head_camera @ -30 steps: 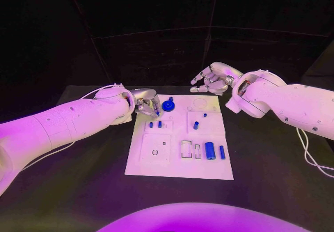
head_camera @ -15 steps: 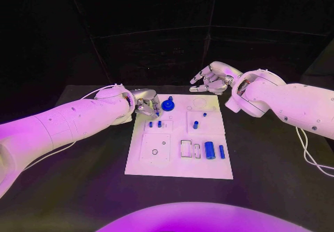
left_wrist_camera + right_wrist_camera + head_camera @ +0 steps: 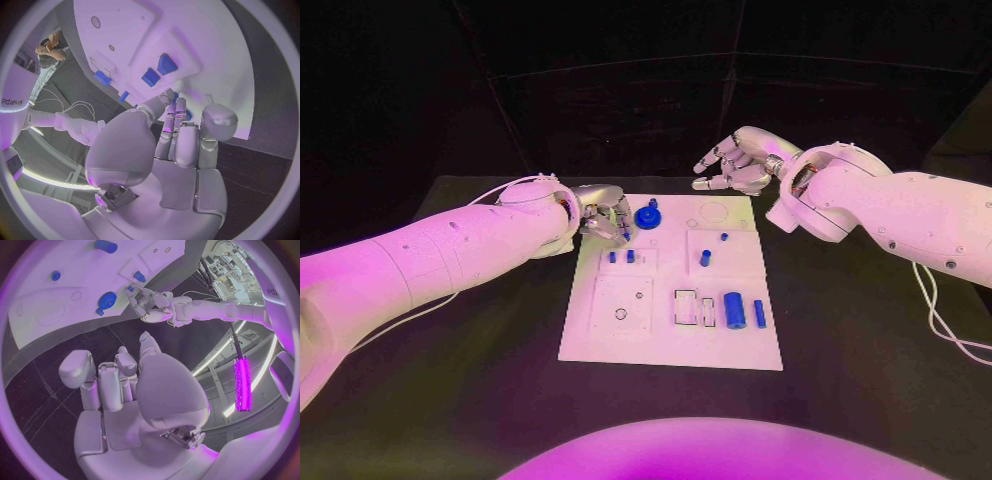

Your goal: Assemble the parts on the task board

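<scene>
Though perhaps touching, gear (image 3: 648,218) beside left hand (image 3: 604,214)

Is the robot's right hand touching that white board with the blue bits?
Apart. In the head view the right hand hovers past the task board, dark table showing between its fingers and the board's edge.

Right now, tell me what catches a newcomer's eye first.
The white board mid-table, dotted with small blue parts, stands out first. The left hand sits at its far left corner beside a blue gear. The right hand hovers beyond the far edge, holding nothing.
</scene>
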You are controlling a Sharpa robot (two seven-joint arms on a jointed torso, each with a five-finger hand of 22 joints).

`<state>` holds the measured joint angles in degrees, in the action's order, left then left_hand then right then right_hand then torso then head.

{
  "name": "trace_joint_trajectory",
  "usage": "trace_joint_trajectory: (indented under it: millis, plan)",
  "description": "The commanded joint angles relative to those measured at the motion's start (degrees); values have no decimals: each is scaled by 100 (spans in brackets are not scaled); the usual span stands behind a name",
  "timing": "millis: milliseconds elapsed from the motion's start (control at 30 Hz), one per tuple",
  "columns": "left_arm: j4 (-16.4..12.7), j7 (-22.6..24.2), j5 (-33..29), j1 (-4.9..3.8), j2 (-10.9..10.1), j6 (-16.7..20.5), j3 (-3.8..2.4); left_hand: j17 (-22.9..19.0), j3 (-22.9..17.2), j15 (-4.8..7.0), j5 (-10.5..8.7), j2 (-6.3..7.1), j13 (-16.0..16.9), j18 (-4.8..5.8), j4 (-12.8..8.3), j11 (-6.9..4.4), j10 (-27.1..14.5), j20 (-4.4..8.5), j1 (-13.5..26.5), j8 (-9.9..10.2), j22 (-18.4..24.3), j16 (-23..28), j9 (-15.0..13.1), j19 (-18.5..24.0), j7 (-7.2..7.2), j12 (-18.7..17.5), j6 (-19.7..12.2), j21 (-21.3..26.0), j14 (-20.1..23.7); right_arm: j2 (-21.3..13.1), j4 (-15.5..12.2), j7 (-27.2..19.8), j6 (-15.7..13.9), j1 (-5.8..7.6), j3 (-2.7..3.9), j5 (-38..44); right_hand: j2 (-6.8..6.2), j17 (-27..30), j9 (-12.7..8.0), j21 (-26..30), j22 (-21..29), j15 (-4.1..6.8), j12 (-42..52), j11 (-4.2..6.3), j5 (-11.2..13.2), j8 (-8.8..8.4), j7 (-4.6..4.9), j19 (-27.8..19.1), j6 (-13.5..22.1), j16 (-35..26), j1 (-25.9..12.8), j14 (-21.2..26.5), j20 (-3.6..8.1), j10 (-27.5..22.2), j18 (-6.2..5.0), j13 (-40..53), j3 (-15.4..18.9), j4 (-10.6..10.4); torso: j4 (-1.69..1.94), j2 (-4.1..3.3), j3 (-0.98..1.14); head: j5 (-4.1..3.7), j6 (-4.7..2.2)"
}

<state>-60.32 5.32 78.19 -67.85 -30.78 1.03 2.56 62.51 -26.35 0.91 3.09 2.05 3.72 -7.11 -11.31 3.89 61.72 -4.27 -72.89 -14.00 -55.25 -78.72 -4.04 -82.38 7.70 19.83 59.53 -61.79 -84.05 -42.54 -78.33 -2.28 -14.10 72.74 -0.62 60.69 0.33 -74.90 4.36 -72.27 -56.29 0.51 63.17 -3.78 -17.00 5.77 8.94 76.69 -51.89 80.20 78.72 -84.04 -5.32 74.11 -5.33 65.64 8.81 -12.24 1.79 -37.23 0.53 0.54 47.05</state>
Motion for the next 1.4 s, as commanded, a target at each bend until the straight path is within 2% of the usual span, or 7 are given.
trace_joint_trajectory:
  millis: [33, 800, 933, 1033, 1200, 1333, 1400]
  plan:
    - [11, -89, -15, -1, 3, -98, 4, -13, -5, -1, -25, 18, -6, 40, -15, 37, -40, -20, 84, 50, -23, -10, 20, -28, 49, -53, -54, -44, -118, 3, 0, -30, 2, 11, 4, -15, 60, -143, 9, 27, 7, 22, -13, -6, -21, 25, 5, -43, -10, -30, 8, -284, 6, -35, -91, 3, 25, 1, 2, 0, -1, 0, 10]
    - [-6, -72, -72, 1, -68, 70, 6, -150, 130, -59, -22, 260, 7, 30, -42, 99, -197, -89, 255, 592, -37, 12, 42, 8, 128, -317, -766, -33, -86, -16, 42, -20, 13, 11, 4, -15, 75, -104, 9, 79, 99, 24, -98, -4, -24, 30, 4, -79, -10, -63, 29, -275, 8, -90, -108, -73, 36, 2, 3, 0, -1, -7, 16]
    - [-73, -10, -299, 0, -197, 96, 2, -193, 182, -73, -22, 315, 4, 29, -55, 121, -275, -97, 269, 608, -24, 26, 32, 17, 140, -363, -774, -17, -76, -30, 101, 83, 109, 11, 3, 39, 145, 469, -3, 519, 787, 27, -1827, -3, -14, 17, 14, -388, 51, -574, 307, -89, 10, -1165, -225, -1545, 20, 92, 11, 1, -7, -22, 6]
    - [-139, 54, -593, -7, -313, 165, -20, -221, 233, -85, -18, 347, 7, 25, -53, 135, -315, -105, 288, 607, 3, 35, 26, 28, 148, -383, -759, 8, -70, -41, 152, 144, 168, 11, 3, 203, 233, 1140, 12, 798, 1177, 51, -2679, -2, 54, 72, 28, -525, -35, -1231, 672, 105, 21, -1429, -274, -2270, -98, 193, 12, 2, -7, -29, 0]
    - [-238, 466, -1819, -35, -571, 467, -90, -314, 312, -122, -16, 327, 16, -3, -18, 184, -368, -132, 320, 558, 172, 72, 6, 83, 187, -396, -639, 159, -47, -96, 217, 278, 231, 9, 1, 878, 185, 1577, 26, 928, 1320, 10, -4046, -61, 232, 183, 11, -440, -352, -1694, 1075, 51, 35, -1346, -299, -3652, -278, 252, 11, 7, 2, -63, -47]
    - [-349, 1174, -3245, -48, -783, 566, -109, -473, 387, -172, -14, 238, 7, -132, 52, 241, -472, -178, 355, 546, 870, 142, 11, 332, 254, -423, -575, 784, -1, -162, 217, 404, 213, -21, -2, 1555, 198, 1629, 28, 911, 1274, 54, -4546, 1, 364, 244, -39, -364, -584, -1764, 1297, 4, 57, -1216, -286, -4220, -493, 319, 15, -6, -3, -160, -129]
    - [-444, 1530, -4139, -50, -876, 485, -112, -987, 408, -179, -5, 134, 13, -244, 106, 255, -441, -209, 361, 541, 1489, 407, 15, 606, 274, -389, -535, 1374, 174, -194, 202, 473, 193, -55, -2, 1881, 186, 1624, 28, 888, 1235, 62, -4651, 4, 389, 256, -66, -337, -643, -1763, 1333, -10, 54, -1170, -276, -4342, -547, 334, 6, -5, -9, -205, -142]
